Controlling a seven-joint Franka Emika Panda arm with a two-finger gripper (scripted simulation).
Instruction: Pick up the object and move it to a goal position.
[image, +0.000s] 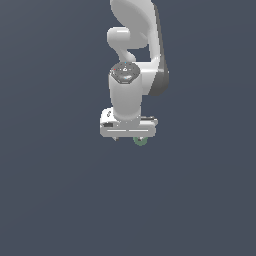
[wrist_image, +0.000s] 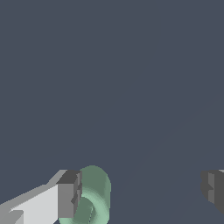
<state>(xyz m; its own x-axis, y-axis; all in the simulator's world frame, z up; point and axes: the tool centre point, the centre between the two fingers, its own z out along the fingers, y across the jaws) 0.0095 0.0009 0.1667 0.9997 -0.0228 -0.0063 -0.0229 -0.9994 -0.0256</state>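
the object (wrist_image: 94, 197) lies on its side on the dark grey table (wrist_image: 131, 87), its long axis running roughly away from the wrist camera, one round end facing it. it is a small pale green cylinder with rounded edges and a hollowed or ringed end face; no writing shows on it. the tool (wrist_image: 140, 192) has its jaws wide apart, one finger (wrist_image: 69, 194) just beside the object, the other well clear. in the exterior view the object (image: 140, 141) peeks out beneath the white arm (image: 131, 80).
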